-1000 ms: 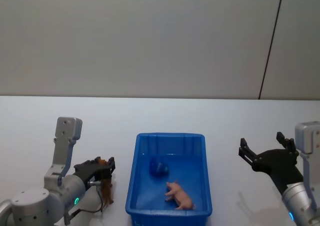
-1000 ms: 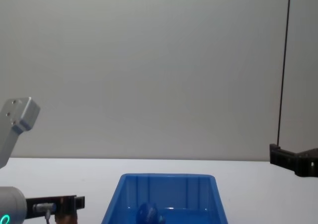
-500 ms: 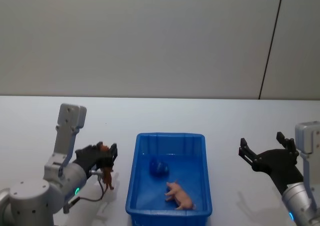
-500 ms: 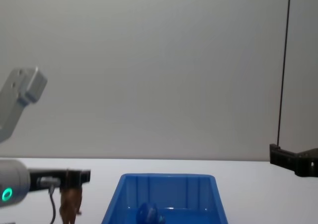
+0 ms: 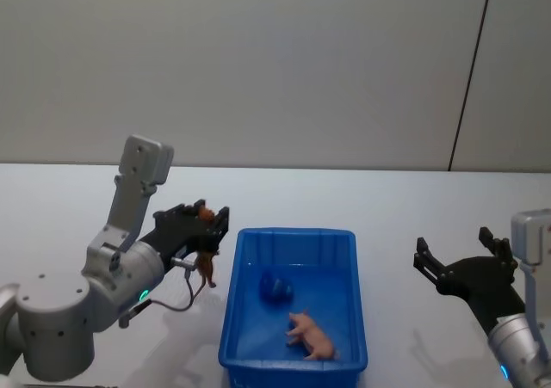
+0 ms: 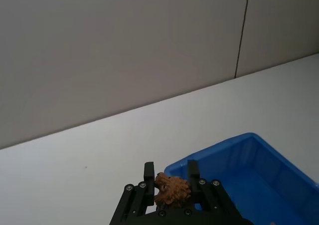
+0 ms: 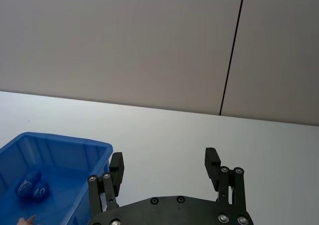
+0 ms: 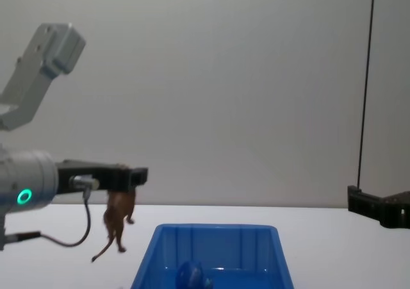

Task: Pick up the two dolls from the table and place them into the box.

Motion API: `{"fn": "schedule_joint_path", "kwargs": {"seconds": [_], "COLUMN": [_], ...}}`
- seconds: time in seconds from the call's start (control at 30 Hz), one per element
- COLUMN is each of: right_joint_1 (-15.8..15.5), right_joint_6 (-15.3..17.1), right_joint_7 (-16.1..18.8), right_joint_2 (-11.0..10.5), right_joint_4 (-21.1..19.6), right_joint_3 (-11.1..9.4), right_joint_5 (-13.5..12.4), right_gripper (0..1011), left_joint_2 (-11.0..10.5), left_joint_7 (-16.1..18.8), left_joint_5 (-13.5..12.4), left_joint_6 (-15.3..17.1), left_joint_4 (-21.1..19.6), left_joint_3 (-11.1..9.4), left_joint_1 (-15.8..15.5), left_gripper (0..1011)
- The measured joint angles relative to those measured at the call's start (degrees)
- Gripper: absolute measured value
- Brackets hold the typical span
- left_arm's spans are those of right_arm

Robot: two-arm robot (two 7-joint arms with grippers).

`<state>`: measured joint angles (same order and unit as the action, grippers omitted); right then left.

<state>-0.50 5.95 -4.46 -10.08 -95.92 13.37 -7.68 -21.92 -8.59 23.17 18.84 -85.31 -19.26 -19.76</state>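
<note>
Left gripper is seen raised well above the table, jaws clamped on the head of the brown doll; the body and tail hang free below. In the pictures of a second and half a second ago the doll hung low, close to the tabletop near 8 o'clock of the box. It has since been lifted and carried toward the box and now hangs just outside the rim at about 10 o'clock. From the chest view the doll is seen above rim height, left of the box wall.

The blue doll lies inside the box, toward its far left part. A pink pig figure lies in the near part.

Right gripper is held at 3 o'clock, well apart from the box, jaws apart, nothing between them; no change of position is noted.

Judgement: pick completed, transfer under way. A further short move over the rim is needed before release. Risk: the swinging tail may catch the rim.
</note>
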Motion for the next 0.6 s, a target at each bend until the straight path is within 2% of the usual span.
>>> {"fn": "schedule_joint_path", "kwargs": {"seconds": [0.27, 0.47, 0.57, 0.6], "right_joint_1": [0.0, 0.0, 0.0, 0.0], "right_joint_6": [0.0, 0.0, 0.0, 0.0], "right_joint_7": [0.0, 0.0, 0.0, 0.0], "right_joint_2": [0.0, 0.0, 0.0, 0.0], "right_joint_4": [0.0, 0.0, 0.0, 0.0], "right_joint_3": [0.0, 0.0, 0.0, 0.0], "right_joint_5": [0.0, 0.0, 0.0, 0.0], "right_gripper": [1001, 1001, 1001, 1001], "left_joint_2": [0.7, 1.8, 2.6, 2.9], "left_joint_7": [-5.8, -10.7, -13.2, -14.3], "left_joint_5": [-0.3, 0.8, 1.7, 2.1], "left_joint_6": [-2.3, -4.8, -6.2, -6.9], "left_joint_4": [0.3, 2.2, 3.5, 4.2], "left_joint_3": [-0.4, -0.9, -1.3, -1.5], "left_joint_1": [-1.5, -2.7, -3.4, -3.7], "left_gripper": [381, 381, 452, 507]}}
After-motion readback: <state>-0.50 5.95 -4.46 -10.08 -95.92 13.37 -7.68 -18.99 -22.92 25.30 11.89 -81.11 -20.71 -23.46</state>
